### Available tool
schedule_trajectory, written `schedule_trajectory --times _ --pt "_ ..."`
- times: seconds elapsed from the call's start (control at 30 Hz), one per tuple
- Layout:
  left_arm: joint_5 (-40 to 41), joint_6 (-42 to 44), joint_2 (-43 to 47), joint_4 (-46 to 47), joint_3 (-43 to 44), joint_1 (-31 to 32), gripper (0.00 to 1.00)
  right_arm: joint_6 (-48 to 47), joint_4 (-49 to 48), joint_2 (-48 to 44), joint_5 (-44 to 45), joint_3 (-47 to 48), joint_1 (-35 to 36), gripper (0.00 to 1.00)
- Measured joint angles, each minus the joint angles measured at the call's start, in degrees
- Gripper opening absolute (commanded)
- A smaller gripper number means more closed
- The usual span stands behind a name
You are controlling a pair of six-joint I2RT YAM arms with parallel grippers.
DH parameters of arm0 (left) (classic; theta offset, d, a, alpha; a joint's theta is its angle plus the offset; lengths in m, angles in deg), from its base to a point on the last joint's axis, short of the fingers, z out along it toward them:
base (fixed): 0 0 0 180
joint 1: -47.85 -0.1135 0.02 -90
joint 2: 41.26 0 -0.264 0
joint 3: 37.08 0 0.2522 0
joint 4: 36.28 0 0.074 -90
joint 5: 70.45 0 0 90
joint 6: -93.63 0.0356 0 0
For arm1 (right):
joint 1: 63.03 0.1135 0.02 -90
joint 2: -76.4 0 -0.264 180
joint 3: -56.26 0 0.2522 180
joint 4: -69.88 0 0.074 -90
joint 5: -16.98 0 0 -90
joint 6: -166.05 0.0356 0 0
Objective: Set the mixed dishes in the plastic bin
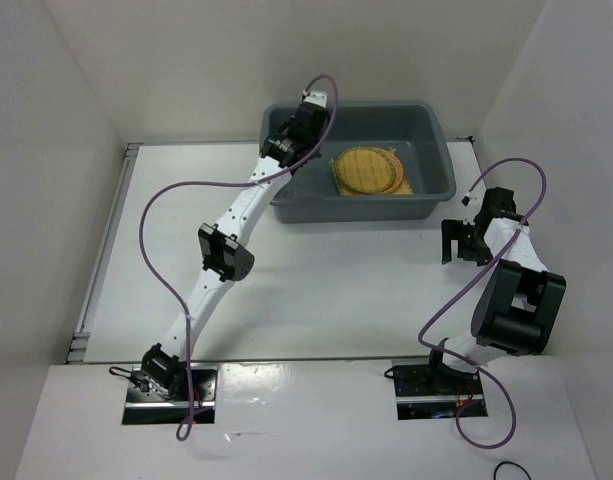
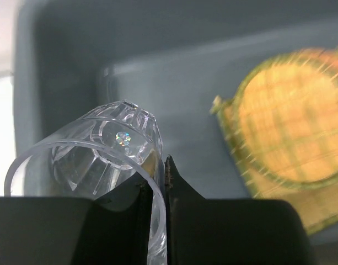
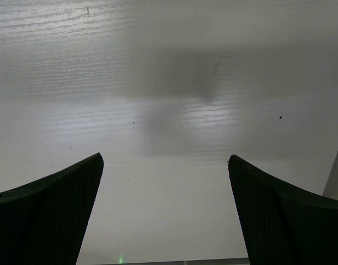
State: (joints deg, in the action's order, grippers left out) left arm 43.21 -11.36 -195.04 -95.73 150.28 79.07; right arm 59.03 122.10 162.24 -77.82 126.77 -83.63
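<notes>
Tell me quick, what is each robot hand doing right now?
Left hand: closed, pinching the small clear glass cup by its rim, above the plastic bin.
Right hand: open, holding nothing.

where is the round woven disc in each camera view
top view: the round woven disc lies upper middle, on a square mat inside the grey bin.
left wrist view: right side, blurred, beyond the glass cup.
right wrist view: not in it.
shared landmark: the grey bin, seen in the top and left wrist views.
</notes>
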Motion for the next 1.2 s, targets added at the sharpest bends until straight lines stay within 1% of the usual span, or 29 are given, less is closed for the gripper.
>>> schedule_trajectory --times 0.1,0.27,0.33,0.37,0.4,0.43,0.53,0.67,0.7,0.77,0.83,0.97,1.03,1.13,1.2 --pt "0.6 0.5 -3.8 -3.6 2.8 0.1 0.10 0.0 0.0 0.0 -0.1 0.0 0.0 0.98" --pt "-1.0 -0.2 -7.5 -7.6 2.9 -0.5 0.10 0.0 0.0 0.0 -0.1 0.0 0.0 0.98" --pt "-2.3 -0.6 -8.4 -8.5 2.9 -1.1 0.13 0.0 0.0 0.0 -0.1 0.0 0.0 0.98" --pt "-2.9 -0.8 -8.8 -8.9 2.9 -1.5 0.18 0.0 0.0 0.1 -0.1 0.0 0.0 0.98" --pt "-3.4 -1.4 -9.1 -9.2 2.9 -1.9 0.30 0.0 0.0 0.1 -0.1 0.0 0.0 0.98" --pt "-3.9 -1.7 -9.4 -9.6 2.9 -2.4 0.34 0.0 0.0 0.1 -0.1 0.0 0.0 0.98" --pt "-5.5 -2.6 -10.2 -9.9 3.3 -3.4 0.38 0.0 0.0 0.2 -0.1 0.0 0.0 0.98" --pt "-6.0 -3.1 -10.3 -10.2 3.4 -3.8 0.72 0.0 0.0 0.2 -0.1 0.0 0.0 0.98" --pt "-6.0 -3.2 -10.3 -10.1 3.4 -3.8 0.86 0.0 0.0 0.2 -0.1 0.0 0.0 0.98" --pt "-5.7 -3.3 -10.2 -9.9 3.4 -3.8 0.94 0.0 0.0 0.2 -0.1 0.0 0.0 0.98" --pt "-4.2 -3.4 -10.0 -9.2 3.4 -3.4 1.00 0.0 0.0 0.2 -0.1 0.0 0.0 0.98" --pt "3.0 -3.8 -6.4 -9.2 3.4 -2.1 1.00 0.0 0.0 0.2 0.0 0.0 0.0 0.98" --pt "4.1 -6.6 -2.8 -9.6 3.4 -2.3 1.00 0.0 0.0 0.2 0.0 0.0 0.0 0.98" --pt "3.1 -14.6 5.7 -12.3 3.4 -5.8 1.00 0.0 0.0 0.1 0.1 0.0 0.0 0.98" --pt "3.3 -19.5 11.7 -14.4 3.6 -10.3 1.00 0.0 0.0 -0.2 0.0 0.0 0.0 0.98"
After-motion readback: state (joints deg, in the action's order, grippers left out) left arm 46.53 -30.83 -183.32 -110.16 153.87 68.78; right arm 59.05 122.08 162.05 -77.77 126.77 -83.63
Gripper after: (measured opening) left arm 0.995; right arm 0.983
